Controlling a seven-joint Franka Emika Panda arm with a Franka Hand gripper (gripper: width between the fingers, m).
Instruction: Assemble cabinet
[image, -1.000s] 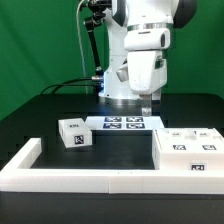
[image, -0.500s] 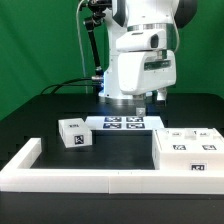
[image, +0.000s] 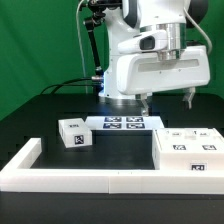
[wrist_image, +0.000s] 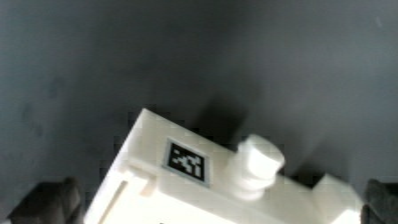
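Note:
The large white cabinet body (image: 187, 152) lies low on the black table at the exterior view's right, with several tags on its top and front. A small white tagged block (image: 72, 133) sits apart at the exterior view's left. My gripper (image: 168, 100) hangs open and empty above the cabinet body, with grey fingertips (image: 190, 100) spread wide and not touching it. In the wrist view the cabinet body (wrist_image: 151, 185) fills the near part, with one tag (wrist_image: 191, 160) and a rounded white peg (wrist_image: 260, 162). The gripper (wrist_image: 214, 208) straddles it, with fingers (wrist_image: 43, 203) at the frame corners.
The marker board (image: 125, 124) lies flat in front of the robot base. A long low white rim bar (image: 90, 180) runs along the front and turns back at the exterior view's left. A green backdrop stands behind.
The hand has turned about its wrist and shifted toward the exterior view's right, from over the marker board to above the cabinet body. Both fingers now show spread apart.

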